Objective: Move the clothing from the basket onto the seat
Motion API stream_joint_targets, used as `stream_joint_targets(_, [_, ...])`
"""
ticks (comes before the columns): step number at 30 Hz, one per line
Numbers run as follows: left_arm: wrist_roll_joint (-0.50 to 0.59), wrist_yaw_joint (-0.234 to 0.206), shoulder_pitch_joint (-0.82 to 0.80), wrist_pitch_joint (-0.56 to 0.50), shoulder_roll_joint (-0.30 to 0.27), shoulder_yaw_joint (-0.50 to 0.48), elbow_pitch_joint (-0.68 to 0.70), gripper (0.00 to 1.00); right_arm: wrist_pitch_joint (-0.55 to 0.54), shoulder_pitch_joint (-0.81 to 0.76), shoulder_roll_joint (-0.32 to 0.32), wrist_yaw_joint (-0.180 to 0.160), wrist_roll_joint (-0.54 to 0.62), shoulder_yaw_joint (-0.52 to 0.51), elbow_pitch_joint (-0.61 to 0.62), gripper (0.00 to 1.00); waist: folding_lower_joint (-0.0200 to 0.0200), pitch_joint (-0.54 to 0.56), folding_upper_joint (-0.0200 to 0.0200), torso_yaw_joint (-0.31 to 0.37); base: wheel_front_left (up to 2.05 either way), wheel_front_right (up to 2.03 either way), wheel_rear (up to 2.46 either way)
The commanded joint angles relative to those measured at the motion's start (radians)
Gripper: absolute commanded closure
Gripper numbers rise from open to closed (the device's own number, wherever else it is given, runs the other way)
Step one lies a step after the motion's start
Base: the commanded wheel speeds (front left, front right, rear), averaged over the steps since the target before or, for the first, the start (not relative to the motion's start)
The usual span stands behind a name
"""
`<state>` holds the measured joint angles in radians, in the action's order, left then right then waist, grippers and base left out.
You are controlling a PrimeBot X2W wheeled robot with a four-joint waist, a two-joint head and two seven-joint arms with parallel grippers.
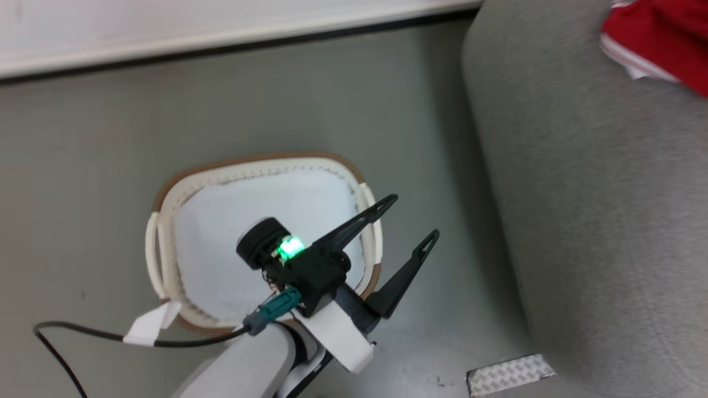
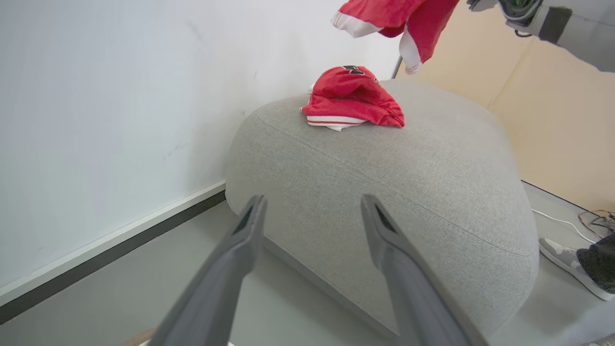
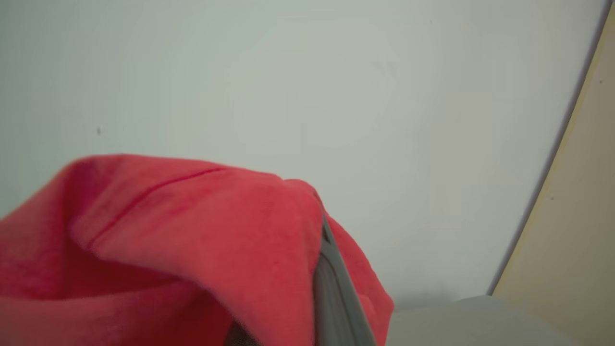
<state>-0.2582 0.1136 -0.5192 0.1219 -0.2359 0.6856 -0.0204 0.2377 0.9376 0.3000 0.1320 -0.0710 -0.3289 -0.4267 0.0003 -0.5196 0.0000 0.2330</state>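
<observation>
You are near the end of this job, as far as these views let you judge. The basket (image 1: 260, 164) sits on the floor just beside the seat (image 1: 581, 221), and what you can see of its white lining is bare. The arm above it hides part of the bottom, so you cannot rule out something lying there.

One piece of the clothing, the jersey (image 2: 353, 98), lies bunched on top of the seat, towards its far side in the left wrist view. Its white striped trim shows along the lower edge.

The second garment (image 2: 399, 19) hangs in the air above the seat, over the jersey and not touching it. In the right wrist view, red fabric drapes over your right fingers (image 3: 331, 288). One dark finger shows and the cloth covers the other. Since the garment hangs free, you can take it that they are clamped on it.

Your left fingers (image 1: 359, 224) are spread apart and hold nothing. They hover over the basket's right rim and point towards the seat.

What is left for you is to lower the second garment onto the seat and let go.
</observation>
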Motion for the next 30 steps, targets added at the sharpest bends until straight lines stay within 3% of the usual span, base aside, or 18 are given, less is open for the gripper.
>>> stream_joint_targets(1, [0.009,0.001,-0.023,0.010,0.006,0.000,-0.004,0.00,-0.006,0.044,0.030,-0.003,0.026,-0.034,-0.013,1.00,-0.0003,-0.116,0.0000,-0.098,0.00,0.00,0.00])
stream_joint_targets(8, [0.001,0.005,-0.074,0.068,0.055,0.022,-0.048,0.00,-0.077,0.222,0.177,-0.003,0.211,-0.335,-0.139,1.00,-0.0003,-0.219,0.0000,-0.196,0.00,0.00,0.00])
stream_joint_targets(11, [0.000,0.004,-0.077,0.087,0.062,0.024,-0.073,0.00,-0.062,0.233,0.174,-0.003,0.308,-0.493,-0.160,1.00,-0.0003,-0.241,0.0000,-0.223,0.00,0.00,0.00])
stream_joint_targets(15, [0.001,0.005,-0.080,0.109,0.080,0.036,-0.108,0.00,-0.037,0.212,0.103,-0.003,0.428,-0.610,-0.205,1.00,-0.0003,-0.255,0.0000,-0.236,0.00,0.00,0.00])
stream_joint_targets(17, [0.001,0.005,-0.084,0.116,0.083,0.038,-0.123,0.00,-0.024,0.206,0.077,-0.003,0.467,-0.644,-0.231,0.59,-0.0003,-0.255,0.0000,-0.235,0.00,0.00,0.00])
stream_joint_targets(18, [0.000,0.005,-0.087,0.119,0.085,0.039,-0.129,0.00,-0.021,0.203,0.065,-0.003,0.488,-0.662,-0.247,0.10,-0.0003,-0.252,0.0000,-0.233,0.00,0.00,0.00])
stream_joint_targets(19, [0.000,0.005,-0.090,0.122,0.086,0.040,-0.134,0.00,-0.016,0.203,0.054,-0.003,0.507,-0.674,-0.263,0.00,-0.0003,-0.246,0.0000,-0.230,0.00,0.00,0.00])
stream_joint_targets(26, [-0.012,-0.018,-0.073,0.132,0.079,0.012,-0.163,0.00,0.025,0.181,-0.011,-0.003,0.547,-0.612,-0.345,0.00,-0.0003,-0.167,0.0000,-0.190,0.00,0.00,0.00])
stream_joint_targets(30, [-0.039,-0.042,-0.039,0.136,0.075,-0.019,-0.176,0.00,0.028,0.114,-0.070,-0.003,0.489,-0.515,-0.290,0.00,-0.0003,-0.089,0.0000,-0.158,0.00,0.00,0.00])
